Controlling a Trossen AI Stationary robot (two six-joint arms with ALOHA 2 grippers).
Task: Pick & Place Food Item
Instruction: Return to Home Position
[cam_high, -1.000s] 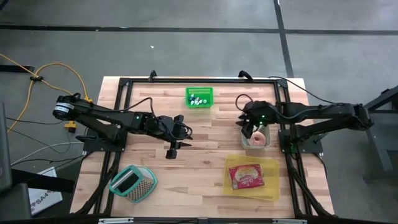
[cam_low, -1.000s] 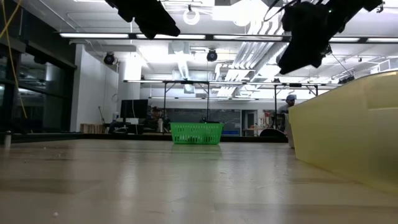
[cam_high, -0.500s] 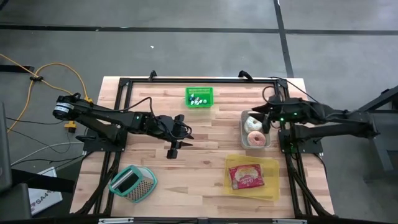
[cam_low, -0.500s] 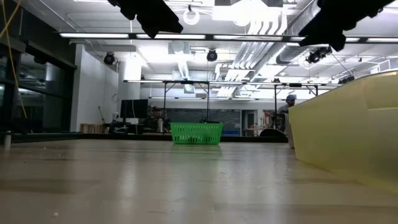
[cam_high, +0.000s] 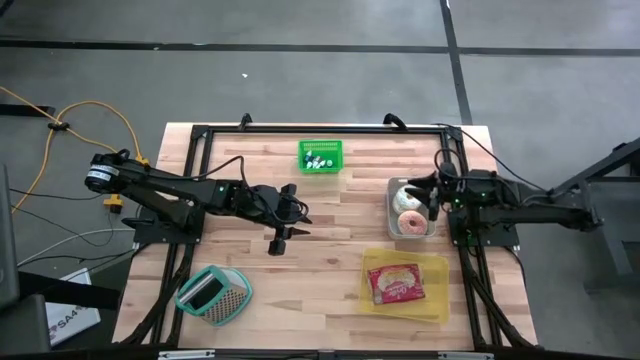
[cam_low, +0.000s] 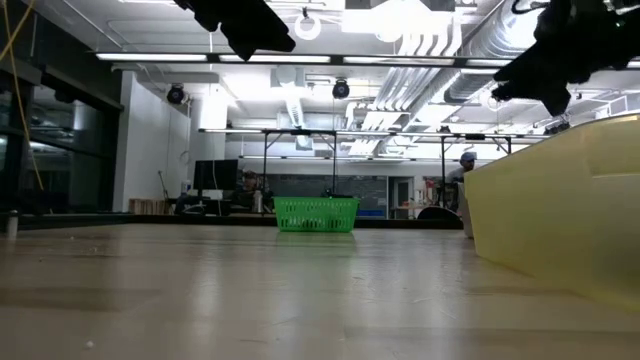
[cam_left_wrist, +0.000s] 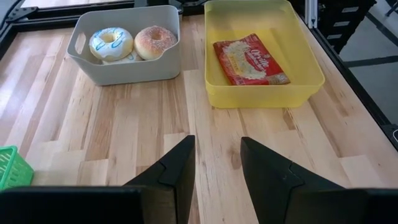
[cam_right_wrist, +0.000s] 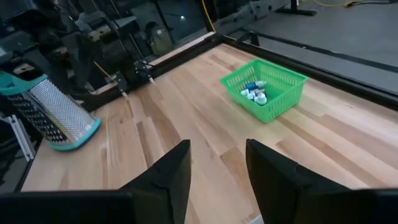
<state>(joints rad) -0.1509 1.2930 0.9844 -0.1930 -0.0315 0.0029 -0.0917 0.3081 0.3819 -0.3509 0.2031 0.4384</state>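
Three donuts, two white-iced (cam_left_wrist: 111, 42) and one sugared (cam_left_wrist: 155, 40), lie in a grey bin (cam_high: 390, 215) at the table's right. A red food packet (cam_high: 397, 283) lies flat in the yellow tray (cam_high: 436, 303) nearer the front. My right gripper (cam_high: 430, 195) hovers open at the grey bin's right rim, nothing between its fingers (cam_right_wrist: 217, 146). My left gripper (cam_high: 298, 212) stands open above the table's middle, pointing toward the two containers (cam_left_wrist: 217, 143), also with nothing in it.
A green basket (cam_high: 320, 157) with small items stands at the far middle. A teal-framed grater (cam_high: 213, 293) lies at the near left. A black frame (cam_high: 200, 130) runs around the table. Bare wood lies between the two arms.
My right gripper has drawn back from over the grey bin toward the table's right edge and tipped up toward level, staying open. The donuts in the bin, covered by it before, now show. My left arm has kept still.
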